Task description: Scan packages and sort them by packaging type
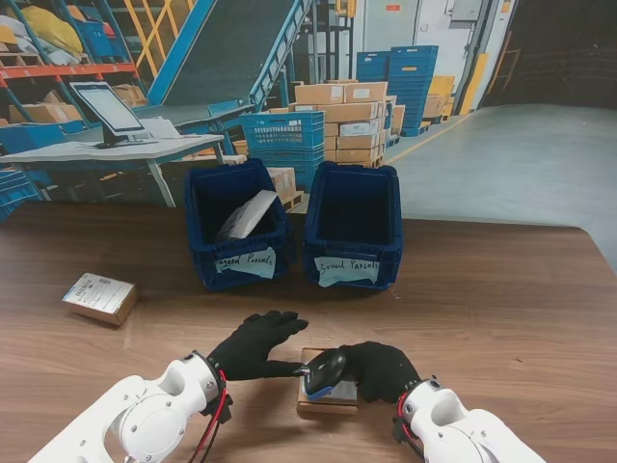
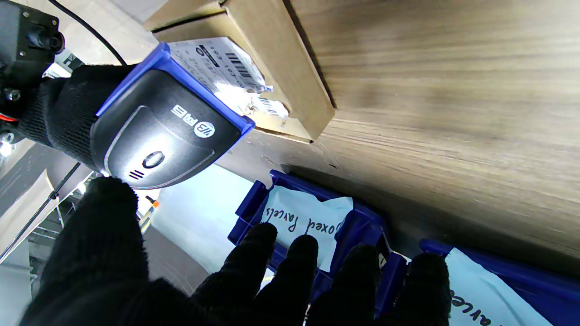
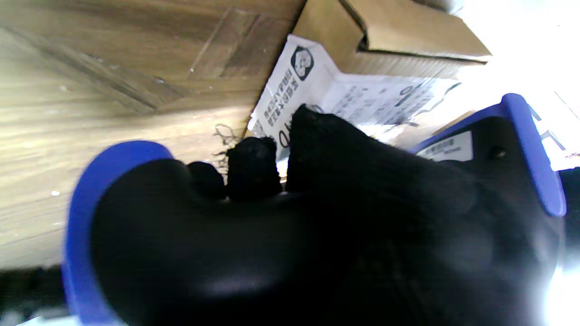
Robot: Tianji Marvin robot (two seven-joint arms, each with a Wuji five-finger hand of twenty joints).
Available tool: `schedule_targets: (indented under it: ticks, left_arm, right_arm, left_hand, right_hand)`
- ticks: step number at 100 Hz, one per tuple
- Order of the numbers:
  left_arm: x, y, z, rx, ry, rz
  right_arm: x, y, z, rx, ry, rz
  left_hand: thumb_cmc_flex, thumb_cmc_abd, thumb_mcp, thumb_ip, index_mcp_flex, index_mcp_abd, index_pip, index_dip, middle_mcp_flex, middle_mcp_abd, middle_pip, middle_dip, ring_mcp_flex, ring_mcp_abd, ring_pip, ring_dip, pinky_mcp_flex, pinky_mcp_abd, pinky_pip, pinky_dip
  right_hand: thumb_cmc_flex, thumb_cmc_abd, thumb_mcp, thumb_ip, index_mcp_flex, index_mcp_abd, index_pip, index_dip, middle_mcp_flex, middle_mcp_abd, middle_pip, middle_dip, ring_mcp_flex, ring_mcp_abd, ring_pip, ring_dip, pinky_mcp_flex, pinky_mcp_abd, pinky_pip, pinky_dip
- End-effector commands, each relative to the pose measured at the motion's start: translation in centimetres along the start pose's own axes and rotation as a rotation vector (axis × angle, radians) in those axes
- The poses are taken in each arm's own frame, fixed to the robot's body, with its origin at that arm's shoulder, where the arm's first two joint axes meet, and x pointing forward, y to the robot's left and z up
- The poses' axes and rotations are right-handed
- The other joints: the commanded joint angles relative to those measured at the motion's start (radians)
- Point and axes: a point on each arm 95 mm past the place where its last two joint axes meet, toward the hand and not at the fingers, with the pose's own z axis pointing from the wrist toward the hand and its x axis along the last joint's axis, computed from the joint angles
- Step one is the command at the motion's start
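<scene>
Your right hand (image 1: 381,371) is closed around the grip of a black and blue barcode scanner (image 1: 324,374), fingers wrapped fully round the handle. The scanner head hangs directly over a flat cardboard box (image 1: 326,399) lying at the near edge of the wooden table (image 1: 501,309), between your two hands. In the left wrist view the scanner's light falls on the white shipping label (image 2: 226,72) on the box top (barcode visible, text not legible).

Your left hand (image 1: 255,345) holds nothing: fingers spread and extended, hovering just left of the box, with the thumb (image 2: 102,226) near the scanner head.

At the far side of the table stand two dark blue bins side by side. The left bin (image 1: 236,227), labelled "Bagged Parcels", contains a white bagged parcel (image 1: 248,214). The right bin (image 1: 354,227) is labelled "Boxed Parcels"; its contents cannot be made out.

A second small box (image 1: 99,297) with a printed label lies well apart at the table's left.
</scene>
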Motion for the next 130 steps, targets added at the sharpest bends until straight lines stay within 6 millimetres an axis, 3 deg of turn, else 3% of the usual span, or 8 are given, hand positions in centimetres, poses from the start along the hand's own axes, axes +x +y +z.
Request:
schedule_targets:
  ticks: [1, 18, 48, 65, 103, 130]
  left_arm:
    - [0.4, 0.2, 0.0, -0.016, 0.012, -0.001]
    - [0.5, 0.1, 0.1, -0.02, 0.012, 0.006]
    - [0.7, 0.2, 0.9, -0.097, 0.014, 0.108]
    - [1.0, 0.6, 1.6, -0.128, 0.014, 0.164]
    - [1.6, 1.5, 3.4, -0.182, -0.005, 0.248]
    - [2.0, 2.0, 4.6, -0.227, -0.027, 0.315]
  right_arm:
    - [0.4, -0.1, 0.0, 0.007, 0.01, 0.005]
    - [0.9, 0.6, -0.4, -0.02, -0.003, 0.02]
    - [2.1, 4.0, -2.7, -0.113, -0.073, 0.153]
    - [2.5, 5.6, -4.1, -0.155, -0.105, 0.23]
    - [2.4, 6.1, -5.3, -0.186, -0.121, 0.304]
    - [1.9, 6.0, -5.4, -0.182, -0.122, 0.325]
  left_hand:
    - [0.026, 0.006, 0.02, 0.027, 0.005, -0.027, 0.004, 0.009, -0.011, -0.012, -0.004, 0.009, -0.003, -0.006, 0.002, 0.003, -0.008, 0.001, 0.004, -0.006]
    - [0.012, 0.002, 0.012, 0.025, 0.003, -0.027, 0.004, 0.009, -0.014, -0.011, -0.005, 0.009, -0.003, -0.005, 0.002, 0.003, -0.008, 0.001, 0.004, -0.006]
    - [-0.049, -0.023, -0.024, 0.019, -0.088, 0.007, -0.029, 0.0, -0.088, -0.021, -0.021, 0.003, -0.046, -0.014, -0.016, -0.007, -0.033, -0.002, -0.013, -0.012]
    - [-0.045, -0.083, -0.049, 0.006, -0.128, 0.033, -0.038, -0.009, -0.128, -0.023, -0.026, -0.002, -0.071, -0.021, -0.025, -0.015, -0.044, 0.002, -0.021, -0.014]
    - [-0.024, -0.178, -0.052, -0.014, -0.162, 0.079, -0.044, -0.032, -0.171, 0.005, -0.031, -0.008, -0.09, -0.015, -0.028, -0.023, -0.045, 0.009, -0.022, -0.017]
    - [-0.033, -0.195, -0.052, -0.026, -0.167, 0.105, -0.045, -0.048, -0.176, 0.027, -0.031, -0.012, -0.081, -0.024, -0.023, -0.025, -0.039, 0.007, -0.017, -0.019]
  right_hand:
    - [0.084, 0.051, 0.097, 0.012, 0.072, -0.05, 0.029, 0.033, 0.011, 0.001, 0.002, 0.001, 0.018, 0.004, 0.009, 0.012, 0.021, -0.007, 0.023, 0.01]
    - [0.084, 0.051, 0.097, 0.012, 0.072, -0.049, 0.029, 0.032, 0.011, 0.003, 0.003, 0.001, 0.018, 0.005, 0.01, 0.012, 0.021, -0.008, 0.023, 0.01]
    - [0.086, 0.049, 0.095, 0.012, 0.073, -0.047, 0.029, 0.032, 0.011, 0.006, 0.001, 0.0, 0.016, 0.01, 0.009, 0.013, 0.017, -0.001, 0.023, 0.013]
    - [0.088, 0.049, 0.093, 0.011, 0.073, -0.045, 0.029, 0.031, 0.011, 0.007, 0.001, 0.001, 0.015, 0.011, 0.008, 0.015, 0.015, -0.002, 0.024, 0.015]
    - [0.091, 0.048, 0.092, 0.01, 0.074, -0.04, 0.027, 0.03, 0.011, 0.012, -0.002, 0.003, 0.016, 0.016, 0.008, 0.017, 0.012, -0.001, 0.025, 0.018]
    - [0.091, 0.047, 0.091, 0.009, 0.076, -0.04, 0.027, 0.031, 0.012, 0.012, -0.004, 0.006, 0.016, 0.016, 0.008, 0.018, 0.011, 0.001, 0.024, 0.019]
